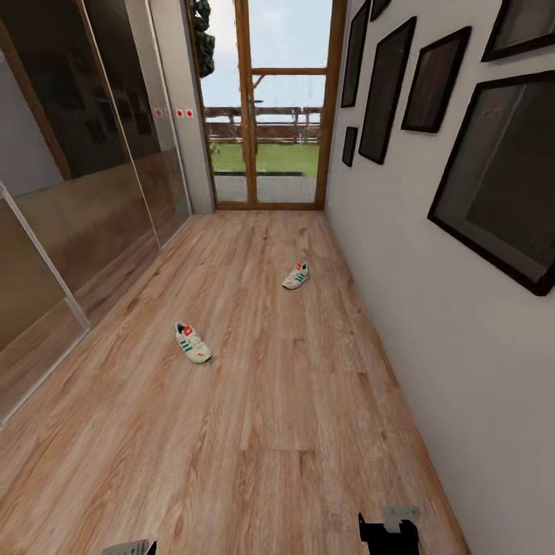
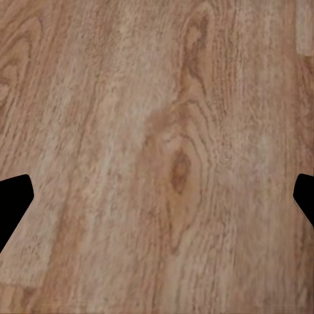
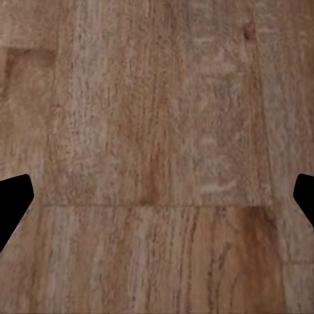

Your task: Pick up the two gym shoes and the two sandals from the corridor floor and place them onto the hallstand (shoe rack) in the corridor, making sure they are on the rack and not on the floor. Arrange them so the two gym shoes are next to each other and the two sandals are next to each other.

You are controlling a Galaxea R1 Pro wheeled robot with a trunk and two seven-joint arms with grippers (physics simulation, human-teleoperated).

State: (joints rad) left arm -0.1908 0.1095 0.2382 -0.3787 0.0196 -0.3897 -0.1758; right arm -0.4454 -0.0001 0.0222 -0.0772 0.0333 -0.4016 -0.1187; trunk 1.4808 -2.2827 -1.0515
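Two gym shoes lie apart on the corridor floor (image 1: 254,401): the nearer shoe (image 1: 192,342) sits toward the mirrored wardrobe doors (image 1: 92,200), the farther shoe (image 1: 296,275) closer to the picture-hung wall (image 1: 401,254), with the glass door (image 1: 270,108) at the corridor's end beyond them. Both are well ahead of the robot, and bare planks lie between. Both wrist views look straight down on wood grain; the left gripper (image 2: 157,196) and the right gripper (image 3: 157,196) each have their dark fingertips spread wide at the frame edges, released and holding nothing. From here the main risk is in the approach: rolling forward too far could nudge the nearer shoe or push it toward the wardrobe, and its angled lie may make a clean pinch across the sides awkward. Steering toward the farther shoe could bring the right arm close to the wall.
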